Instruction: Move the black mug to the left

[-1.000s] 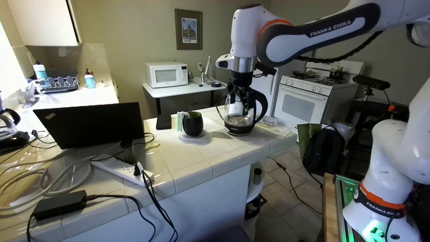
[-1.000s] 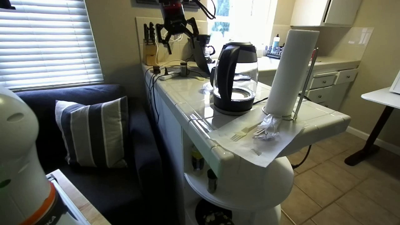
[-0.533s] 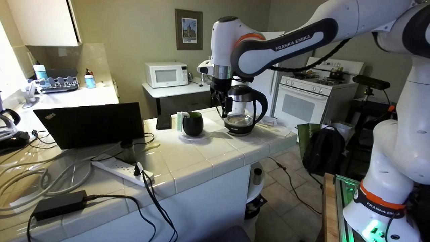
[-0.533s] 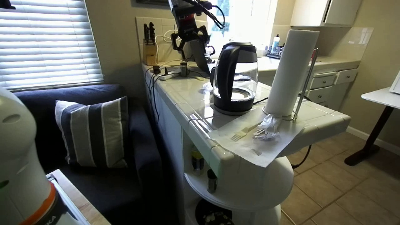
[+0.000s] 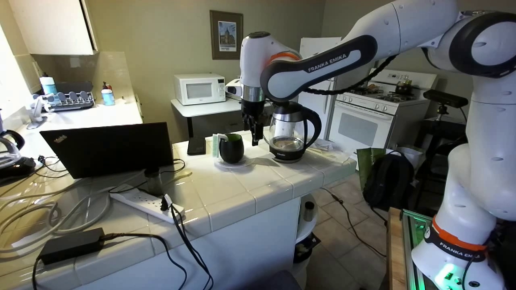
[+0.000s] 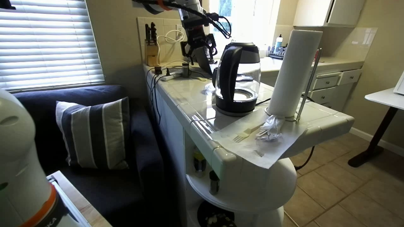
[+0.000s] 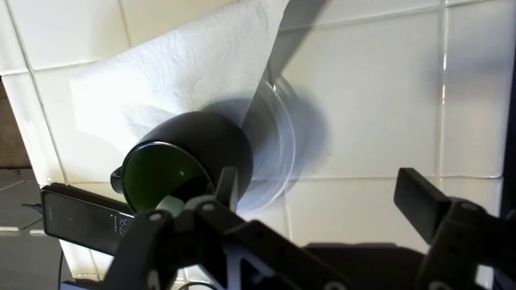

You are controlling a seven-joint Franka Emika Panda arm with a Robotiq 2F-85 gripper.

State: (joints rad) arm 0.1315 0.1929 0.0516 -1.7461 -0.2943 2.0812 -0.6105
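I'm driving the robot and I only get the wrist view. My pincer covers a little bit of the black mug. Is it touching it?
Observer: No. An exterior view shows a gap between the pincer and the black mug.
Operator: Phew! Is anything tall close by that I can't see?
Observer: Yes, a glass kettle. In an exterior view the pincer shows between it and the black mug.
Operator: Any other tall thing?
Observer: A paper towel roll, standing to the right of the glass kettle in an exterior view.
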